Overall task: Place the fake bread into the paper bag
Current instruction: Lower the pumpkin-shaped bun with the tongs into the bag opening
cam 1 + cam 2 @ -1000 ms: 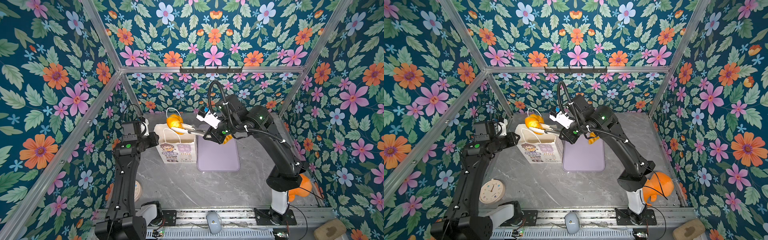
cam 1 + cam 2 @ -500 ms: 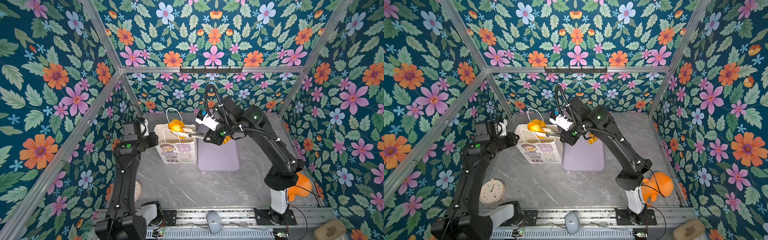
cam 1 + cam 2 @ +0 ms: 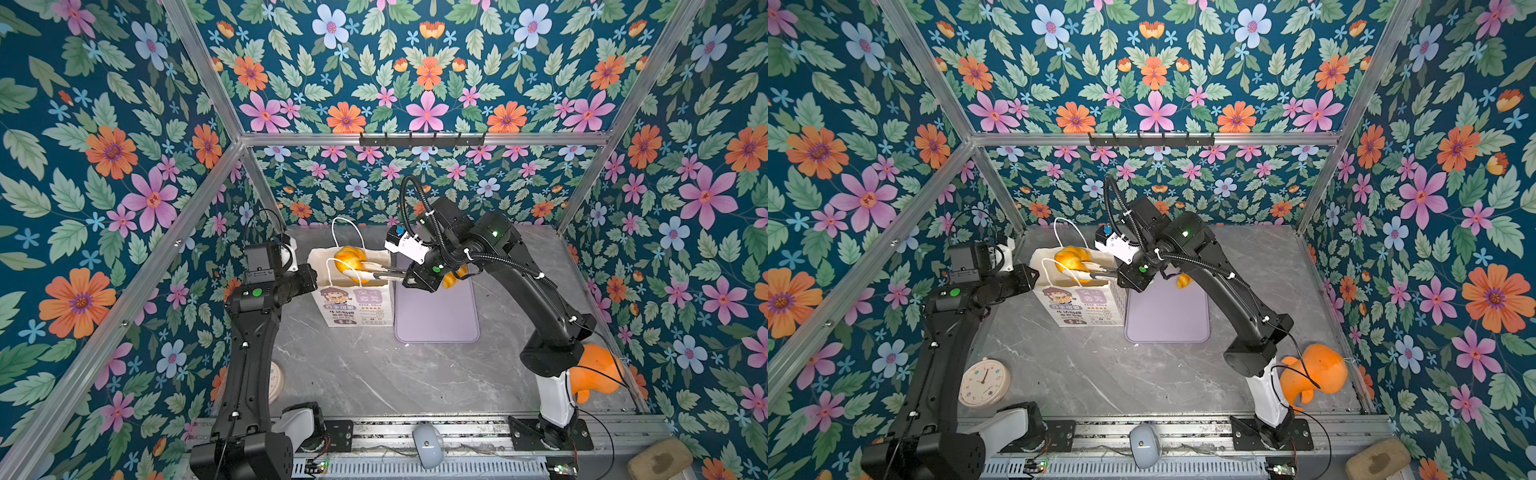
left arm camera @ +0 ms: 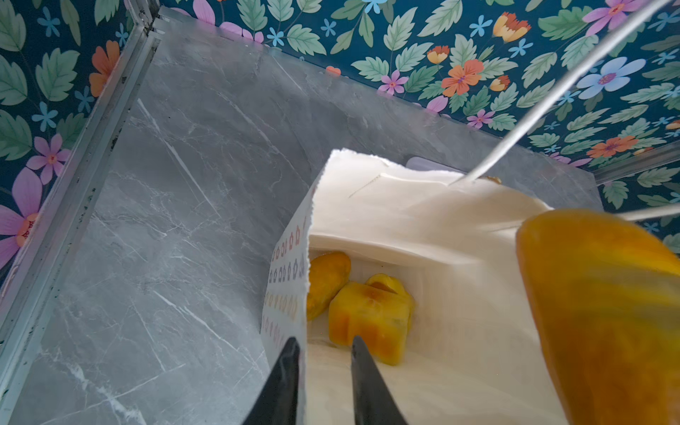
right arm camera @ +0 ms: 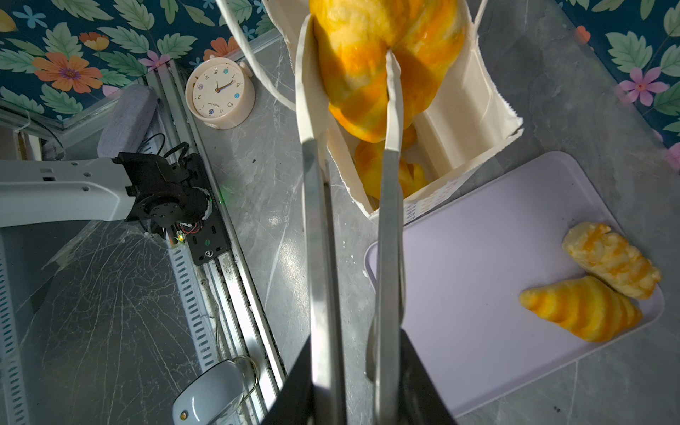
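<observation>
The white paper bag (image 3: pixel 357 303) (image 3: pixel 1079 307) stands upright left of the lilac tray (image 3: pixel 436 316). My right gripper (image 3: pixel 419 280) (image 5: pixel 355 349) is shut on metal tongs (image 5: pixel 390 220), whose white tips pinch a glossy croissant-shaped fake bread (image 3: pixel 351 259) (image 5: pixel 368 55) at the bag's mouth. Inside the bag lie a block loaf (image 4: pixel 368 316) and an oval roll (image 4: pixel 325 279). Two more breads (image 5: pixel 581 309) (image 5: pixel 611 265) rest on the tray. My left gripper (image 3: pixel 311 277) (image 4: pixel 323 346) straddles the bag's left wall, one finger outside and one inside, with a gap between them.
A cream clock (image 3: pixel 984 382) lies near the left arm's base. An orange plush lump (image 3: pixel 1316 374) sits by the right arm's base. A grey mouse-shaped object (image 3: pixel 1144 446) and a tan block (image 3: pixel 1377 459) lie at the front rail.
The right arm has lowered the tongs and the bread towards the bag's mouth. The left gripper's jaws have narrowed slightly at the bag's wall.
</observation>
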Controlling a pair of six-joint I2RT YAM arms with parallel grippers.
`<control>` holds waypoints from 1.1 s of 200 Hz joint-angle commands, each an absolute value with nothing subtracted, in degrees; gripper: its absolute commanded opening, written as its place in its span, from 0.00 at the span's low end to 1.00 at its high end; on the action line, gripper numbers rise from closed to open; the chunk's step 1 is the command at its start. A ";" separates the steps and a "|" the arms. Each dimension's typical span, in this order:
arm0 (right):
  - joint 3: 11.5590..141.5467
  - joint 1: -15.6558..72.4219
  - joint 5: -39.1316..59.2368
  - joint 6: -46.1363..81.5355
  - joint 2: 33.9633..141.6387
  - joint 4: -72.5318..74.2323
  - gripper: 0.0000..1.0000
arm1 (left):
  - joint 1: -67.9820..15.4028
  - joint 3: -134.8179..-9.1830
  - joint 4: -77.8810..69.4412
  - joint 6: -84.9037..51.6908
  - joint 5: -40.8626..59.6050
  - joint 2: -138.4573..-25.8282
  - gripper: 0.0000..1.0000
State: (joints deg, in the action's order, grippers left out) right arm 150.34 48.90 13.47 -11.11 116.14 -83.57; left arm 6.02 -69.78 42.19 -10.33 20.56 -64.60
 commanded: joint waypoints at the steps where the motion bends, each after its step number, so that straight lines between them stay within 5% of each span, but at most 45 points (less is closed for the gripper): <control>1: 150.73 48.95 14.68 -12.06 116.32 -83.94 0.21 | 6.04 -70.17 41.64 -10.29 22.28 -64.21 0.27; 220: 152.95 48.78 14.55 -9.05 121.39 -85.69 0.28 | 6.03 -71.13 42.02 -10.24 22.25 -64.58 0.28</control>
